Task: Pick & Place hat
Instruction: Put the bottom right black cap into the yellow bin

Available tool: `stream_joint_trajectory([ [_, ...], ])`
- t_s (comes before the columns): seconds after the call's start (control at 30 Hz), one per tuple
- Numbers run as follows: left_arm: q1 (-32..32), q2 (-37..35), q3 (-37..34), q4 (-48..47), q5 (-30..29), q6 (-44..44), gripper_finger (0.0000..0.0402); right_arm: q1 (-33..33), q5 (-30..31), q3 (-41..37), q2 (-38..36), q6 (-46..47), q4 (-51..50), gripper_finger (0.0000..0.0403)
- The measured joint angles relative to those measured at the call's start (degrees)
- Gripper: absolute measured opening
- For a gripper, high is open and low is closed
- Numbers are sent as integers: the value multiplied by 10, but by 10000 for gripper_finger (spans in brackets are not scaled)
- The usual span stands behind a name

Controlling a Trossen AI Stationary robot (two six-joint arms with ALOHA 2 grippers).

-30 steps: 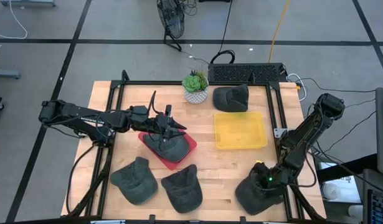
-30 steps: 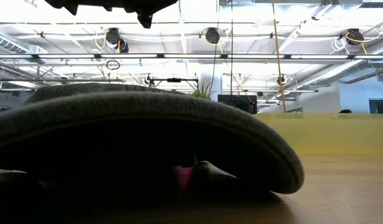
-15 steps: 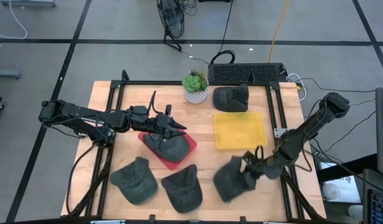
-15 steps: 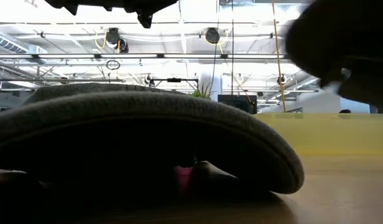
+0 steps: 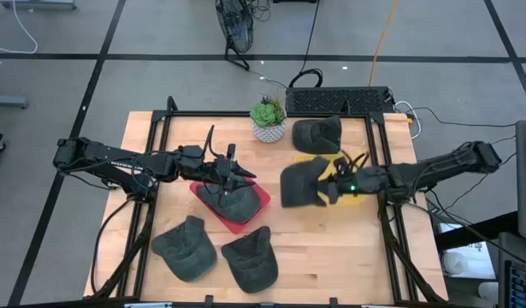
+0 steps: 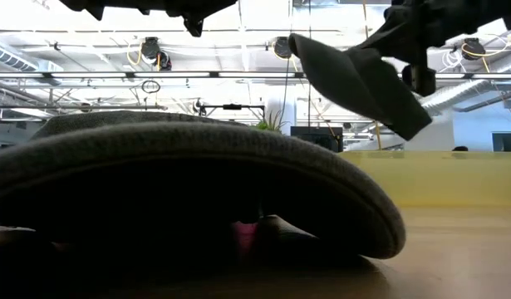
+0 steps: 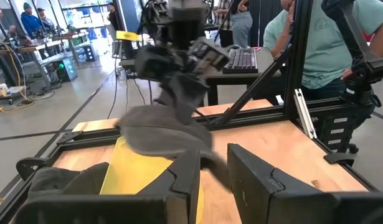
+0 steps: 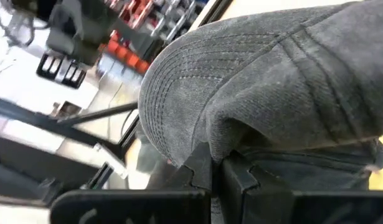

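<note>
My right gripper (image 5: 331, 186) is shut on a grey cap (image 5: 298, 181) and holds it in the air over the left edge of the yellow tray (image 5: 348, 197). In the low view the cap (image 6: 355, 75) hangs slanted below the gripper (image 6: 417, 41). The left wrist view shows the same cap (image 7: 166, 134) under the right arm. My left gripper (image 5: 233, 175) is open above another grey cap (image 5: 227, 197), whose underside lies on the red tray (image 5: 258, 201). Its fingers (image 7: 185, 180) stand apart and touch nothing. My right gripper pinches a fold of the cap's cloth (image 8: 222, 134) between its two fingers (image 8: 203, 168), at the cap's right side. The fingers come nearly level from the table's right. The cap is lifted clear and tilted, with its stitched brim (image 8: 172, 81) ahead of the fingers.
Three more grey caps lie on the table: one at the far edge (image 5: 318, 134) and two near the front (image 5: 186, 248) (image 5: 250, 257); the nearest fills the low view (image 6: 197, 191). A potted plant (image 5: 268, 120) and a keyboard (image 5: 339, 98) sit at the far side. People stand beyond the table (image 7: 328, 43).
My right gripper has lifted the cap off the near right corner, carried it left, then swung it toward the far edge. The cap, first flat on the wood, now hangs clear over the yellow tray's left edge.
</note>
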Motion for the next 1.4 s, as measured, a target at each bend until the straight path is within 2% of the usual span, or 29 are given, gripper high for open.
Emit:
stream_joint_trajectory([
  [0.17, 0, 0, 0, -1, 0, 0, 88, -58, -42, 0, -21, -32, -43, 0],
  [0.43, 0, 0, 0, -1, 0, 0, 88, -103, -43, 0, -28, -95, -148, 0],
  [0.67, 0, 0, 0, -2, 0, 0, 88, -114, -43, 0, -29, -87, -183, 0],
  [0.87, 0, 0, 0, -13, 0, -3, 88, -115, -43, 0, -29, -28, -214, 0],
  [1.17, 0, -37, 0, -148, 0, 47, 88, -115, -42, 0, -28, 31, -310, 0],
  [1.4, 0, -108, 0, -222, 0, 58, 88, -115, -41, 0, -26, 32, -316, 0],
])
